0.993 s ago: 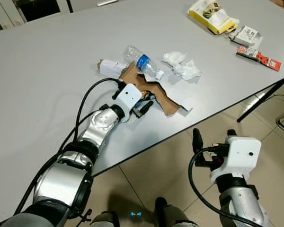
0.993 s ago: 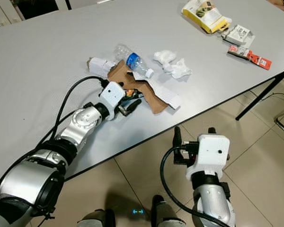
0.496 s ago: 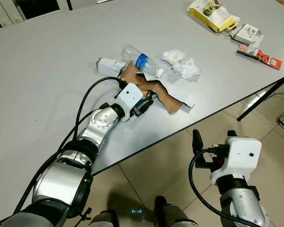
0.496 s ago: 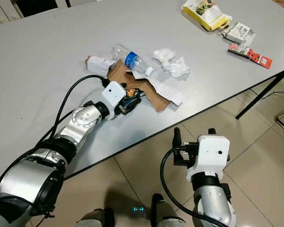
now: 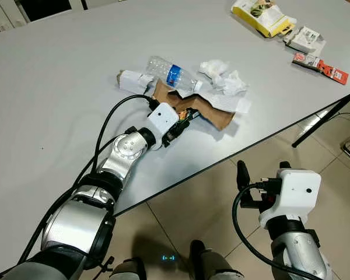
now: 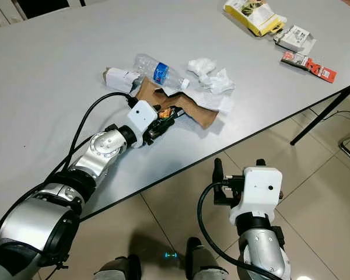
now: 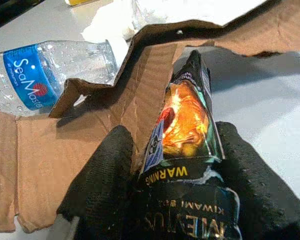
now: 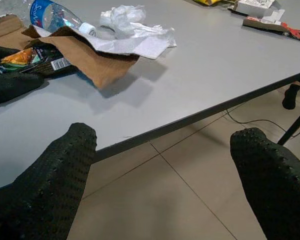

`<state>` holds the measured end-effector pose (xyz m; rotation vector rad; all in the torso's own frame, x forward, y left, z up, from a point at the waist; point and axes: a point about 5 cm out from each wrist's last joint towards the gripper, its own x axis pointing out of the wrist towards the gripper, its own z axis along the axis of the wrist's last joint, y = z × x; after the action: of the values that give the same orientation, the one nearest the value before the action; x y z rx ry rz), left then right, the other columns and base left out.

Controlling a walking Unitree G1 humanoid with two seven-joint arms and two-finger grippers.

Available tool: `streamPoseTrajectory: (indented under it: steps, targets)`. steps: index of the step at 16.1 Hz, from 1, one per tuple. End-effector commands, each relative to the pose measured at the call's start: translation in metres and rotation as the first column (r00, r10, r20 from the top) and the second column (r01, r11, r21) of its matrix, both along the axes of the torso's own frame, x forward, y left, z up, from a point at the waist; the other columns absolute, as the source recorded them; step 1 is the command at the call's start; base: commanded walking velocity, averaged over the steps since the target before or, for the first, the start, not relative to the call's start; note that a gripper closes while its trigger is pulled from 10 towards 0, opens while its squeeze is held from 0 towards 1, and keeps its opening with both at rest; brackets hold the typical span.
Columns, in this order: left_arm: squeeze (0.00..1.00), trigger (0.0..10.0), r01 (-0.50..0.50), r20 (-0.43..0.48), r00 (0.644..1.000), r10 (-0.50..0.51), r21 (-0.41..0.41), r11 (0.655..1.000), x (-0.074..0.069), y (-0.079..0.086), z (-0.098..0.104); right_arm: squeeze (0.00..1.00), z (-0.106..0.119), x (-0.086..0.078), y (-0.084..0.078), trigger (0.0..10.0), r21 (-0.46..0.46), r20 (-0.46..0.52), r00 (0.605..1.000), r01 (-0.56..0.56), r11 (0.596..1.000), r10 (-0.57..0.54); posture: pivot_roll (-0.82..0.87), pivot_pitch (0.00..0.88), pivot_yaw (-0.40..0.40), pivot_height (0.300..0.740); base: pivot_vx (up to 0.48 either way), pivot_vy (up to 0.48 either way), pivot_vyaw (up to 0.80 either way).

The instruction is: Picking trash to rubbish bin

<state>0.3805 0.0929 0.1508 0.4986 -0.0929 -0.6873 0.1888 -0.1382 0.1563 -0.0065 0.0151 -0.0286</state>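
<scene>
My left gripper point(image 5: 184, 118) rests on the grey table point(image 5: 58, 87) and is shut on a dark snack wrapper point(image 7: 182, 125) with an orange picture. The wrapper's tip pokes under a torn brown cardboard piece point(image 5: 216, 115), whose edge is raised over it. Just beyond lie a clear plastic bottle point(image 5: 170, 73) with a blue label, crumpled white tissue point(image 5: 223, 80) and a small white carton point(image 5: 132, 80). My right gripper point(image 5: 262, 169) hangs open below the table's front edge, over the floor, with nothing between its fingers point(image 8: 55, 175).
At the table's far right corner lie a yellow packet point(image 5: 261, 14), a white box point(image 5: 306, 39) and a red wrapper point(image 5: 319, 65). A black table leg point(image 5: 326, 119) slants down on the right. Tiled floor point(image 5: 192, 204) lies below the table edge.
My left gripper has closed on the snack wrapper and pushed forward. The cardboard has slid away from me, toward the tissue. The right arm has held still.
</scene>
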Motion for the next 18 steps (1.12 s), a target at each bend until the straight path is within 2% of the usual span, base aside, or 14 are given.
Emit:
streamPoseTrajectory:
  steps: [1,4,9,11,13,16,18]
  targets:
    - [0.0,0.0,-0.016,-0.117,0.993,0.025,0.076,0.997,-0.009,0.007,-0.031,0.0,0.004,-0.002,-0.002,10.0,-0.002,0.008,1.0,0.006,1.0,-0.006,-0.1,0.277,-0.014,0.74,0.0,0.0,0.0]
    - [0.0,0.0,-0.081,-0.086,0.993,0.086,0.058,0.995,-0.005,0.013,-0.026,0.0,0.004,-0.001,-0.003,10.0,-0.01,0.009,1.0,0.009,1.0,-0.009,-0.1,0.276,-0.015,0.74,0.0,0.0,0.0]
    - [0.0,0.0,-0.12,-0.003,0.993,0.12,0.028,0.992,-0.001,0.022,-0.013,0.0,0.004,0.003,-0.005,10.0,-0.015,0.015,1.0,0.012,1.0,-0.012,-0.09,0.26,-0.014,0.74,0.0,0.0,0.0]
    - [0.0,0.0,-0.152,0.042,0.987,0.153,-0.028,0.988,0.001,0.029,-0.004,0.0,0.004,0.007,-0.006,10.0,-0.018,0.023,1.0,0.009,1.0,-0.009,-0.07,0.25,-0.015,0.74,0.0,0.0,0.0]
    - [0.0,0.0,-0.165,0.065,0.984,0.168,-0.05,0.985,0.002,0.031,-0.001,0.0,0.005,0.01,-0.005,10.0,-0.018,0.028,1.0,0.004,1.0,-0.004,-0.06,0.245,-0.017,0.74,0.0,0.0,0.0]
    - [0.0,0.0,-0.162,0.151,0.972,0.183,-0.14,0.977,0.0,0.04,0.012,0.0,0.005,0.016,-0.005,10.0,-0.021,0.039,0.999,-0.008,1.0,0.009,-0.02,0.227,-0.018,0.74,0.0,0.0,0.0]
    - [0.0,0.0,-0.165,0.174,0.963,0.207,-0.23,0.959,-0.001,0.042,0.02,0.0,0.005,0.021,-0.005,10.0,-0.022,0.047,0.999,-0.01,1.0,0.012,0.0,0.212,-0.019,0.74,0.0,0.0,0.0]
